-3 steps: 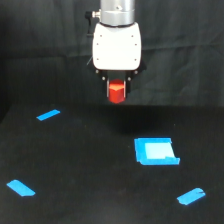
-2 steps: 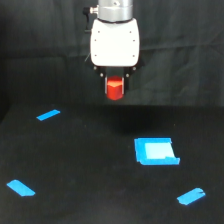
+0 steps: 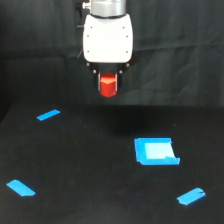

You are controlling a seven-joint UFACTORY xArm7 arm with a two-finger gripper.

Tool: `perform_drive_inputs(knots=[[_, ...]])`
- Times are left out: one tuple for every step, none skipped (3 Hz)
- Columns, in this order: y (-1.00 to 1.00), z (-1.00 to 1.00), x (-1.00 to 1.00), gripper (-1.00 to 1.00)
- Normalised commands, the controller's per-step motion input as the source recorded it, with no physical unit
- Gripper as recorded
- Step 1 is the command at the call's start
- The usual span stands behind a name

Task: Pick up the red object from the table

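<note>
Hanging block: red object [image 3: 108, 86], bright red-orange, stubby, clear of the table [image 3: 100, 200]
Gripper [image 3: 108, 85]: clamped around it
Writing: none legible

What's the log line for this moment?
gripper: shut on red object | red object: lifted, above table | blue square piece: on table

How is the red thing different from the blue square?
The red object is small and chunky; the blue square is wide and flat. The red object hangs in the air, held in the end effector; the blue square lies on the table. The red object is plain red-orange; the blue square has a paler middle. Both are brightly coloured against the dark scene.
</note>
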Motion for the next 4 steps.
perform_drive_inputs(knots=[[-0.19,0.20,-0.10,-0.99],[-0.15,0.36,0.00,-0.99],[-0.10,0.44,0.04,-0.99],[-0.04,0.25,0.14,-0.98]])
